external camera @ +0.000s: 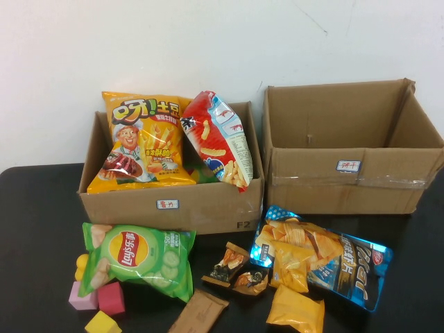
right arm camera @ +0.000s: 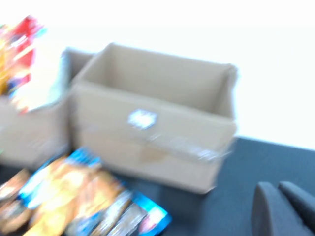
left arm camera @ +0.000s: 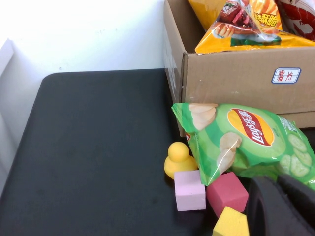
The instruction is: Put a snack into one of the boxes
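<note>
Cardboard boxes (external camera: 173, 187) (external camera: 350, 149) fill the high view, which shows neither gripper. Only the wrist views catch the left gripper (left arm camera: 283, 204) by the green bag (left arm camera: 246, 142) and the right gripper (right arm camera: 283, 209) near the blue bag (right arm camera: 83, 196); whether either is open, I cannot tell.

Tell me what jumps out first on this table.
Two brown cardboard boxes at the back: the left box holds an orange chip bag and a red snack bag; the right box looks empty. In front lie a green Lay's bag and a blue chip bag. Neither gripper shows overhead.

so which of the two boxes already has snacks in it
The left box, holding a yellow chip bag and a red bag. The right box looks empty.
</note>
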`<action>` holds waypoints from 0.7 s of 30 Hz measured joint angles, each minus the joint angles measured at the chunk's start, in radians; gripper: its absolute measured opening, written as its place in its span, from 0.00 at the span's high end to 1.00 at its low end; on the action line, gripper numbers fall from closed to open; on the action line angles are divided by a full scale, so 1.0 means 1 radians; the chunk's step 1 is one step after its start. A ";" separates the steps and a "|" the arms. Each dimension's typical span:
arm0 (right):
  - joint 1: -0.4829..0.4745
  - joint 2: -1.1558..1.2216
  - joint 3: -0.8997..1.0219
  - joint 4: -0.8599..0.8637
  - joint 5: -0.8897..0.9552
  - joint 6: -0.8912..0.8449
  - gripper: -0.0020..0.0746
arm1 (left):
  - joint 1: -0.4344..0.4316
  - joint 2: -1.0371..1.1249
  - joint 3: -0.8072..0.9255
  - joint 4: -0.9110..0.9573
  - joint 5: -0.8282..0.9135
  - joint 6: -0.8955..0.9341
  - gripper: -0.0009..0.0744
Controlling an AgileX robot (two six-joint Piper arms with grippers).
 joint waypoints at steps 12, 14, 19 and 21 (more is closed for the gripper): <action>-0.291 -0.256 0.482 -0.016 -0.340 -0.006 0.98 | 0.000 0.000 0.000 0.000 0.000 0.026 0.99; -0.292 -0.259 0.513 -0.016 -0.343 -0.006 0.98 | 0.000 0.000 0.000 0.000 0.000 0.026 0.99; -0.295 -0.276 0.515 0.065 -0.207 -0.006 0.98 | 0.000 0.000 0.000 0.000 0.000 0.026 0.99; -0.294 -0.300 0.515 0.079 -0.187 -0.006 0.98 | 0.000 0.000 0.000 0.000 0.002 0.026 0.99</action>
